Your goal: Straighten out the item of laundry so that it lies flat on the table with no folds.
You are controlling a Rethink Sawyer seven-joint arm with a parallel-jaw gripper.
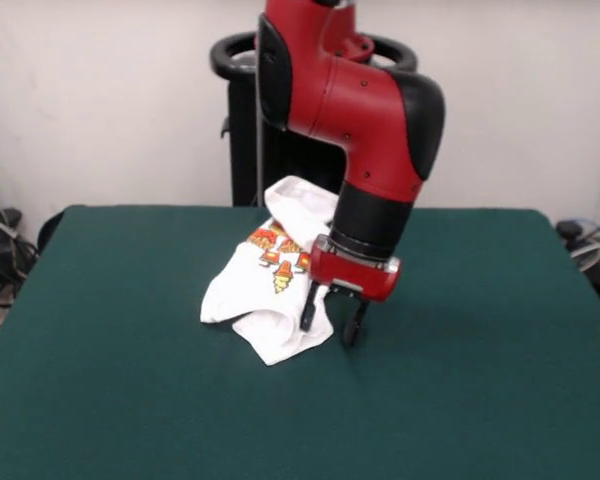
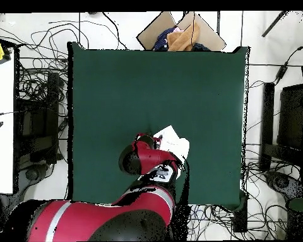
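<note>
**Robot hand poised at hem of rumpled T-shirt**

On the green tabletop point(image 1: 130, 400), the robot's red-and-black arm point(image 1: 380, 120) reached down so that its hand point(image 1: 330, 322) stood at the near edge of a small white T-shirt point(image 1: 265, 290). The two dark fingers were spread apart with nothing between them; one point(image 1: 309, 308) sat against the shirt's nearest corner, the other point(image 1: 354, 325) over bare felt just beside it. The placement read as a bid for the cloth's outer edge, the spot from which a fold could be pulled open, though whether the fingertips touched the fabric could not be told.

The shirt lay bunched near the middle of the tabletop, toward the robot's side, well away from every edge but the one on that side. It was plainly not flat: the near hem was rolled over on itself into a thick flap, a second lobe sagged out to one side, and the upper part rose in a crumpled ridge behind the arm. A print of red, orange and yellow cartoons point(image 1: 278, 258) showed on the exposed panel, partly hidden by the arm. From above, only a white corner of the shirt point(image 2: 173, 142) showed past the arm. The straightening looked largely undone.
</note>
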